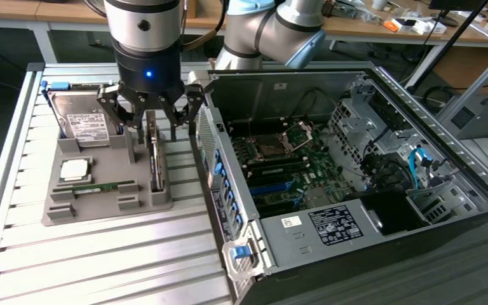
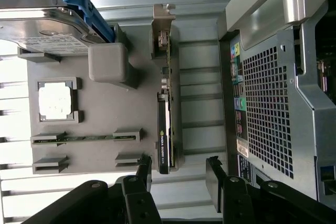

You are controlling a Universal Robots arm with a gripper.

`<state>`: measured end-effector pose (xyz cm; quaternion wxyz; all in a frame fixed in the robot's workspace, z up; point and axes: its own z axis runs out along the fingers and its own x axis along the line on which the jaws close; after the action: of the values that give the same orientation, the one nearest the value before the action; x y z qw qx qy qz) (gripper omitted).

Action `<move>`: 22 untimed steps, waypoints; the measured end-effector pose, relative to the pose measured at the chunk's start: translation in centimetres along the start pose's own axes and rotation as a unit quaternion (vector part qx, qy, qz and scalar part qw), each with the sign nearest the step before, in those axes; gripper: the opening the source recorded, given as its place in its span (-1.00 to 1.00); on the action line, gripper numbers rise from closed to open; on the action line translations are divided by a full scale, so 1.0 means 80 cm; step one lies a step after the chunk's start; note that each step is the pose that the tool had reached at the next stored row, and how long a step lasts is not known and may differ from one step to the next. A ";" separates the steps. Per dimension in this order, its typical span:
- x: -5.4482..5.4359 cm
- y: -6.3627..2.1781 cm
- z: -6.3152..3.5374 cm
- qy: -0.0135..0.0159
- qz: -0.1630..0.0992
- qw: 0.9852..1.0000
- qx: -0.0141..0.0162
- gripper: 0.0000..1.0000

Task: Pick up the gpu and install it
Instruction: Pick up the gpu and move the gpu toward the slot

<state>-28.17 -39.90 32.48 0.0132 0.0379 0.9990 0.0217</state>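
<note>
From the exterior view's left: a hard drive (image 1: pixel 87 124) stands in the grey holder (image 1: pixel 100 213) on your slatted counter (image 1: pixel 100 260). The gpu (image 1: pixel 154 155) stands on edge in a slot along the holder's side nearest the case. Your pincer (image 1: pixel 152 127) hovers over the card's near half, fingers spread apart, gripping nothing. At right, the open computer case (image 1: pixel 269 95).

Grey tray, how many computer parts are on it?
4: a hard drive at the far end, a square chip in the middle, a memory stick nearest, and a card on edge beside the computer.
</note>
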 end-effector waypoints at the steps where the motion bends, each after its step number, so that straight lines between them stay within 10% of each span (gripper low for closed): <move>1: 0.000 0.000 0.000 0.000 0.000 1.000 0.000 0.08; 22: 0.000 0.000 0.006 0.000 0.000 1.000 0.000 0.08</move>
<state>-28.17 -39.90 31.97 0.0132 0.0379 0.9990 0.0217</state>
